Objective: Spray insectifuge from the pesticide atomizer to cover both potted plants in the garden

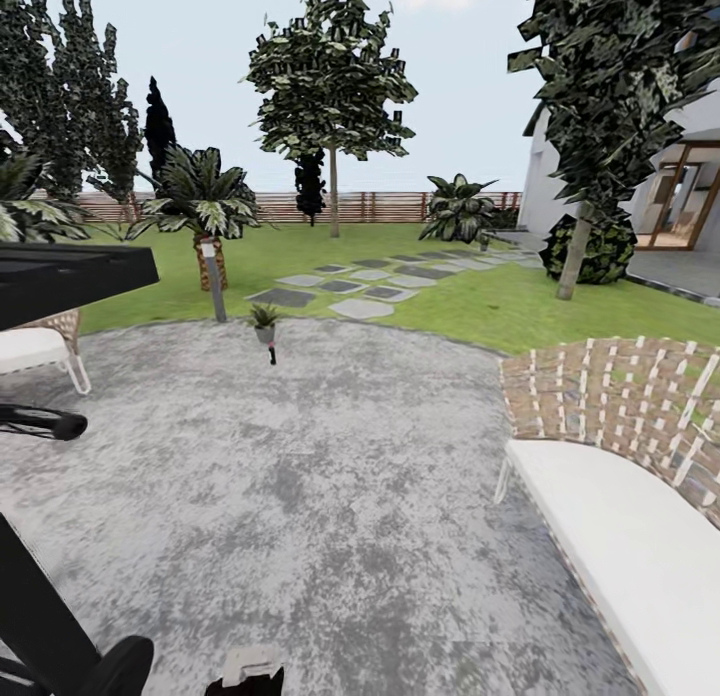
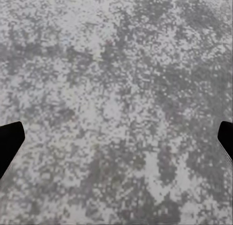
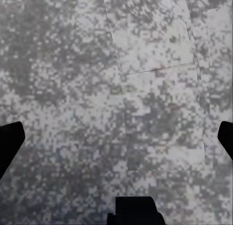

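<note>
Both wrist views look down on grey gravel. The left end effector [image 2: 116,137] is released, its fingertips [image 2: 9,140] spread wide apart; the right end effector [image 3: 116,137] is likewise released and empty. In the head view, the gravel patio [image 1: 330,496] extends ahead, with a white-cushioned wicker bench [image 1: 620,496] at the right. At the patio's far edge stands one small potted plant [image 1: 264,322], with a slim dark object [image 1: 272,355], too small to identify, just in front. Beyond lie the lawn [image 1: 480,306], stepping stones [image 1: 345,286] and fence [image 1: 370,206].
</note>
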Robot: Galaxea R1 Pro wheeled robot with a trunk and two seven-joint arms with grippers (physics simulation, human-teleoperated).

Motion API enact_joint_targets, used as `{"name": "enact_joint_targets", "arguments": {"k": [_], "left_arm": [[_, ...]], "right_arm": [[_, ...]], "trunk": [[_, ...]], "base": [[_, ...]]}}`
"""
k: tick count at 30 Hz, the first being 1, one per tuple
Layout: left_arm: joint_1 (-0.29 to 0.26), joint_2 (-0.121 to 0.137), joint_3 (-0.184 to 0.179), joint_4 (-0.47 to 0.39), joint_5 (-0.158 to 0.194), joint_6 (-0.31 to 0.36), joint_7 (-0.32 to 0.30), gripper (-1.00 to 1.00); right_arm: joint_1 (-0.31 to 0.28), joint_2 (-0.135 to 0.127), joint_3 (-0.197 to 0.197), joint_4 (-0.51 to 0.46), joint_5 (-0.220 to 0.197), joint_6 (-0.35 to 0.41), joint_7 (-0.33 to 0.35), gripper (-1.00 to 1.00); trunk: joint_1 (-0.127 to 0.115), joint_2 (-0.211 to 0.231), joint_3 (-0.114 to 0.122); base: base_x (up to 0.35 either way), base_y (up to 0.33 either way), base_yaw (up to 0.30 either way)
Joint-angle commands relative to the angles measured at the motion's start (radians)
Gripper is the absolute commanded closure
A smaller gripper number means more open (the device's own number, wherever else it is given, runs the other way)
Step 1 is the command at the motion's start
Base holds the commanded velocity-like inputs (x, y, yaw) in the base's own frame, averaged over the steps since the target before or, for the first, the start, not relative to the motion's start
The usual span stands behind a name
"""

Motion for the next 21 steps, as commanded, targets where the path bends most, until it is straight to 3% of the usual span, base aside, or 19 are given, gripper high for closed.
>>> {"name": "enact_joint_targets", "arguments": {"k": [1,21], "left_arm": [[0.0,0.0,-0.001,0.0,0.01,-0.001,0.0,-1.0],[0.0,0.0,-0.001,0.0,0.01,-0.001,0.0,-1.0]], "right_arm": [[0.0,0.0,-0.001,0.0,-0.001,-0.001,0.0,-1.0],[0.0,0.001,-0.001,-0.001,-0.002,-0.001,0.0,-1.0]], "trunk": [[0.0,0.0,-0.001],[0.0,0.0,-0.001]], "base": [[0.34,0.0,0.016],[0.34,0.0,0.001]]}}
